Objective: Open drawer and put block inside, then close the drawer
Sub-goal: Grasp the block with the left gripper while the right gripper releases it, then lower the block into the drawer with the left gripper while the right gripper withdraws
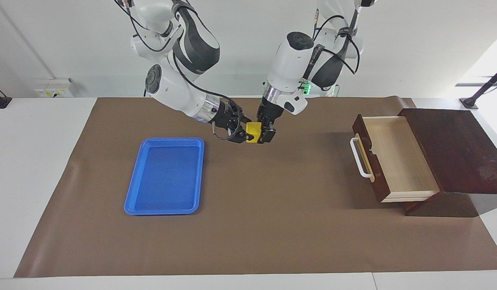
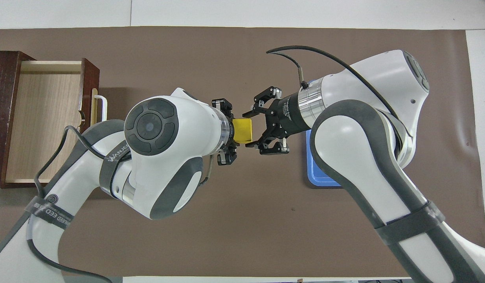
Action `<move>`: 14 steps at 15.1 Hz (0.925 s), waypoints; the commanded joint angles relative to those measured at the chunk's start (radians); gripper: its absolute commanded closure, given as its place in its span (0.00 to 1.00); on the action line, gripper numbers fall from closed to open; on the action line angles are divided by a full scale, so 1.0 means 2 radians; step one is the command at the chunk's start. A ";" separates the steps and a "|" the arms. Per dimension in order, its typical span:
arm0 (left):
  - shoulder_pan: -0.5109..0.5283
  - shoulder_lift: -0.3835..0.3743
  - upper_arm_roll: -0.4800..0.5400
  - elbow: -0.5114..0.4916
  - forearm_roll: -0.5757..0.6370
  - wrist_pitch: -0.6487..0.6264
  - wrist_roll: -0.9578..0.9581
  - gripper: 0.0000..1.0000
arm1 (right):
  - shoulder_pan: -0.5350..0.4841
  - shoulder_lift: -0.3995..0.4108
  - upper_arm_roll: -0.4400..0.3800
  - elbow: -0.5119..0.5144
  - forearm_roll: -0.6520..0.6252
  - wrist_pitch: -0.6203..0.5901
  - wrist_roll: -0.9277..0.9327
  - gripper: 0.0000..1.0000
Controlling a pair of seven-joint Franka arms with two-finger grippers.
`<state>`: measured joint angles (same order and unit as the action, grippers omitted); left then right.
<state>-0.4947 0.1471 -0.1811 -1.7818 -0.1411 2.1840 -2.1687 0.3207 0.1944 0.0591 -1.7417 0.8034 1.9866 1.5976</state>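
- Handover step: I am clamping the left end effector (image 1: 261, 133) on the block (image 1: 253, 132), mid-frame above the tabletop; the right end effector (image 1: 241, 133) is spreading off it.
- Next: carrying it to the open drawer (image 1: 395, 155), right of frame.

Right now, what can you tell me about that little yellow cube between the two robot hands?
The yellow cube is a small, bright, plain-faced block that looks like plastic or painted wood. It hangs in the air over the brown mat, between the blue tray and the open drawer. The left gripper is shut on it from the drawer's end. The right gripper is at its tray-side face, fingers parting in the overhead view.
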 commanded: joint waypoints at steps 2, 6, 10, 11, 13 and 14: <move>0.018 -0.013 0.008 0.000 -0.006 -0.024 0.026 1.00 | -0.005 0.002 0.002 0.006 0.010 -0.001 0.008 0.00; 0.113 -0.035 0.011 0.025 -0.006 -0.118 0.139 1.00 | -0.014 0.002 -0.004 0.016 0.002 -0.022 0.002 0.00; 0.240 -0.038 0.014 0.027 0.001 -0.160 0.276 1.00 | -0.054 -0.001 -0.003 0.045 -0.066 -0.095 -0.073 0.00; 0.269 -0.038 0.015 0.026 0.002 -0.159 0.303 1.00 | -0.065 -0.006 -0.003 0.046 -0.081 -0.113 -0.114 0.00; 0.316 -0.045 0.015 0.011 0.003 -0.150 0.345 1.00 | -0.087 -0.019 -0.004 0.046 -0.110 -0.145 -0.199 0.00; 0.333 -0.048 0.015 -0.003 0.003 -0.142 0.362 1.00 | -0.095 -0.024 -0.004 0.046 -0.128 -0.160 -0.235 0.00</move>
<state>0.1071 0.0779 -0.1367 -1.7363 -0.1386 1.8858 -1.5074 0.1672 0.1749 0.0441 -1.6524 0.6123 1.7229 1.2679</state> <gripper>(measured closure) 0.436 0.000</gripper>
